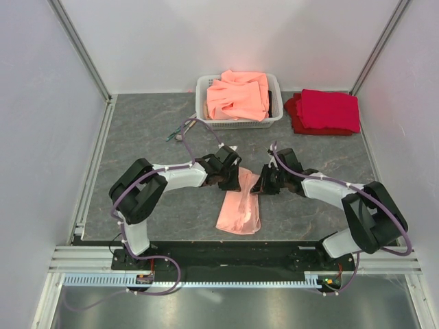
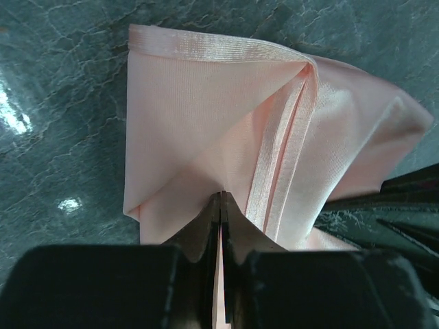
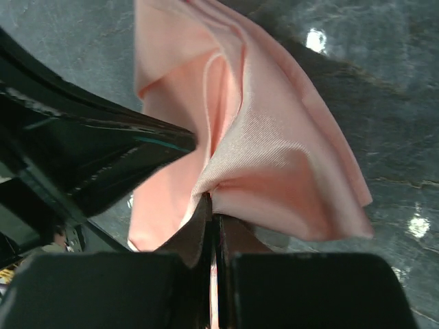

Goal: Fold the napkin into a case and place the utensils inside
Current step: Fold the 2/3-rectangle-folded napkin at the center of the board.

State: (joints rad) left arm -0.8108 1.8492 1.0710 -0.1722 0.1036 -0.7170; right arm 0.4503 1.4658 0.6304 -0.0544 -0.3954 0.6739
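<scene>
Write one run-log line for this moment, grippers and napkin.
left gripper: shut on napkin | right gripper: shut on napkin | napkin: bunched between arms

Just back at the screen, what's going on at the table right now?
Both arms are on the napkin, which lies partly folded and bunched on the table. The left claw is shut on one gathered part of it, and the right claw is shut on another right beside it. The utensils lie apart, untouched, near the basket of orange cloths at the far side.
</scene>
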